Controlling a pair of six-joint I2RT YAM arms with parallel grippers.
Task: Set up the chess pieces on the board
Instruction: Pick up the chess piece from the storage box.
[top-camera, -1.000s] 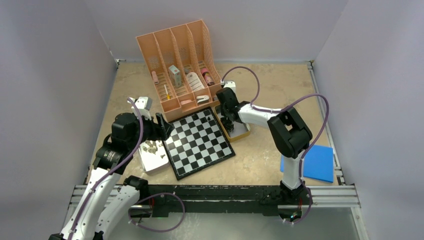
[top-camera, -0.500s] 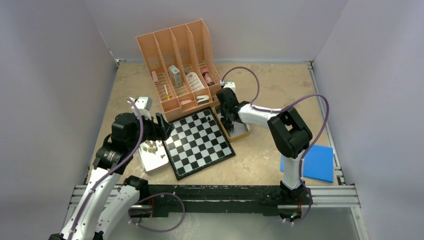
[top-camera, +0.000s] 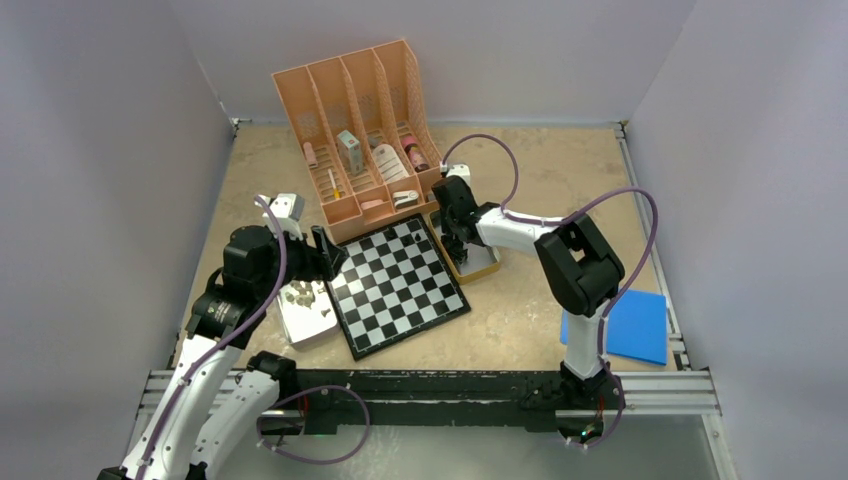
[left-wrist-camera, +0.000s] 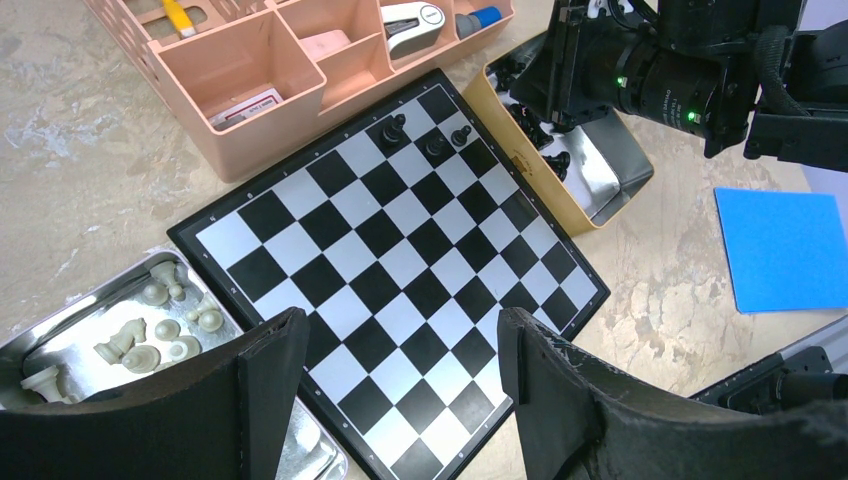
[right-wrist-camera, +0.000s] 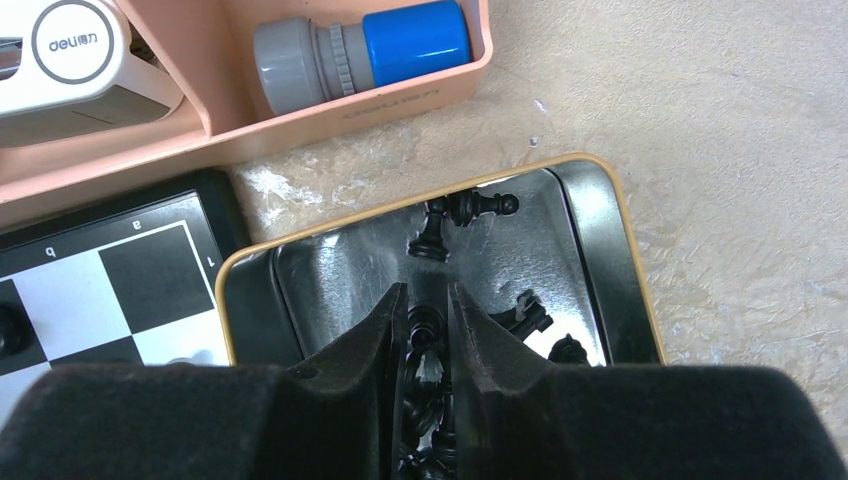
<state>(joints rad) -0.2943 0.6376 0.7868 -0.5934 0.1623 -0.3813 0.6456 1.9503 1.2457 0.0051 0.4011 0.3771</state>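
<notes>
**Item 1.** My left pincer (left-wrist-camera: 400, 325), nearest: fingers wide apart, nothing in them, hanging by the 10 o'clock corner of the board (left-wrist-camera: 400, 270). It has not moved in the last second.

**Item 2.** Silver tray (left-wrist-camera: 60, 322), touching the board at 9 o'clock: pale pieces (left-wrist-camera: 150, 330) heaped loose, none yet on a square.

**Item 3.** The board lies flat on the desk (top-camera: 540, 170). Three black pieces (left-wrist-camera: 437, 147) stand at its 12 o'clock corner, and every other square is bare. The count is unchanged.

**Item 4.** Gold-rimmed tray (right-wrist-camera: 575, 250), at 2 o'clock of the board: the rest of the black set, some lying down.

**Item 5.** My right pincer (right-wrist-camera: 425, 300), down inside that tray: fingers narrow, not yet closed on a black piece (right-wrist-camera: 425, 335). It has only settled slightly over the last second and has not risen.

**Reading.** The pick is not yet made and the lift is not begun. The task is early, with the fourth black piece pending and the pale set untouched.

**Item 6.** Organiser (top-camera: 350, 100), farthest, at 12 o'clock: not involved.
</notes>
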